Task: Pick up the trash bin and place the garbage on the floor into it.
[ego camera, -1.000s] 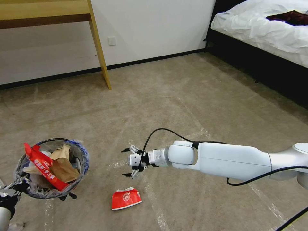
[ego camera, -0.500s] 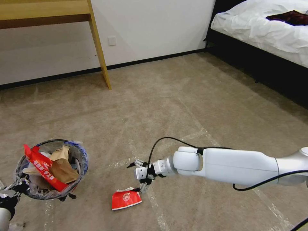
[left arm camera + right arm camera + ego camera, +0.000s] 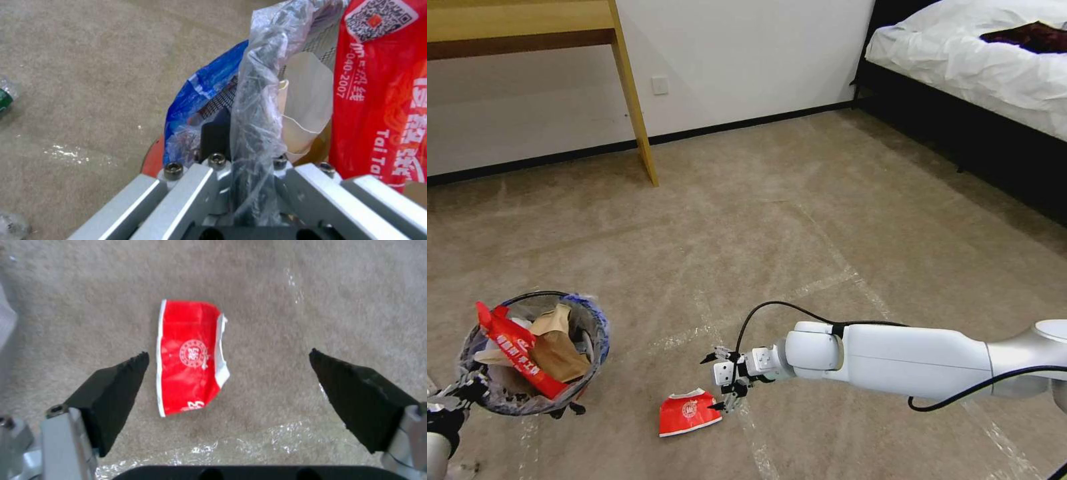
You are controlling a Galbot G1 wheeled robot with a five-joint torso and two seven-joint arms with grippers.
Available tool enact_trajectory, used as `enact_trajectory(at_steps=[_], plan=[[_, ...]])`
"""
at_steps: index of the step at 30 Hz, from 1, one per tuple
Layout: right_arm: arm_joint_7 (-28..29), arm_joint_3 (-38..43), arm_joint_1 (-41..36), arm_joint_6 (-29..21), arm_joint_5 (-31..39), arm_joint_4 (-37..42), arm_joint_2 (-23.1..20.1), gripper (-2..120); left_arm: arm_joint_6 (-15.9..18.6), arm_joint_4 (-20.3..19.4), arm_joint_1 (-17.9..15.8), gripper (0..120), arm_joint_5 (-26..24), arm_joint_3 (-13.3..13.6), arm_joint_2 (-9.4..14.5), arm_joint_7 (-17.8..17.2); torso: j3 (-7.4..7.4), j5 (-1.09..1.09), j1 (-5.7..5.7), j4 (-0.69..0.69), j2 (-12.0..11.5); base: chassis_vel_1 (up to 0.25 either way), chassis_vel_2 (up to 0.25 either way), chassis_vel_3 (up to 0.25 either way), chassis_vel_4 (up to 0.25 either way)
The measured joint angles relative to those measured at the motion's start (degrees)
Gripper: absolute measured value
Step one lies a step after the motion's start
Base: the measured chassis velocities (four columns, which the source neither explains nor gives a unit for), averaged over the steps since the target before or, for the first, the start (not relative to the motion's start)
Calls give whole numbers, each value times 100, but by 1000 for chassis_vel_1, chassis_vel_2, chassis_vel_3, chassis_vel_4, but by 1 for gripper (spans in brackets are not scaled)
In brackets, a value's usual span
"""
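Observation:
The trash bin [image 3: 527, 353], a round bucket with a crinkled clear liner, hangs low at the left. It holds a red wrapper [image 3: 517, 350] and brown paper [image 3: 560, 347]. My left gripper [image 3: 460, 392] is shut on its rim; in the left wrist view the fingers [image 3: 213, 166] clamp the liner-wrapped rim [image 3: 258, 83]. A flattened red and white paper cup [image 3: 689, 412] lies on the carpeted floor [image 3: 800, 200]. My right gripper [image 3: 715, 381] is open just above the cup's right end. The right wrist view shows the cup [image 3: 189, 356] between the spread fingers [image 3: 115, 386], nearer to one of them.
A wooden desk leg [image 3: 637, 113] stands at the back left by the wall. A bed [image 3: 980, 60] with white covers fills the back right. Shiny tape lines [image 3: 827, 280] cross the carpet. A green-labelled bottle [image 3: 4, 96] lies on the floor beside the bin.
My right gripper has come down and nearer to me, from above the carpet to just over the red cup's right end. The bin and left gripper have held still.

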Motion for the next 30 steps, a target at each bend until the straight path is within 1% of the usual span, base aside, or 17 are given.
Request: enact_trajectory(at_steps=[2,8,13,26,29,30], plan=[[16,18,-89,66,-41,-272,110,91,-3,-15,34,1,11,-1,-19,0,0,0,0,0,0,0,0,0,0],[30,126,-281,221,-128,-656,292,90,-11,-52,71,1,14,-15,-21,-4,0,0,0,0,0,0,0,0,0],[58,185,-406,315,-199,-886,424,90,-11,-76,99,1,14,-21,-23,-9,0,0,0,0,0,0,0,0,0],[96,278,-559,609,-236,-1227,599,90,-17,-91,112,1,41,-19,-69,-13,0,0,0,0,0,0,0,0,0],[105,334,-668,803,-262,-1514,820,90,-18,-116,122,1,53,-19,-82,-15,0,0,0,0,0,0,0,0,0],[105,334,-668,803,-262,-1514,820,90,-18,-116,122,1,53,-19,-82,-15,0,0,0,0,0,0,0,0,0]])
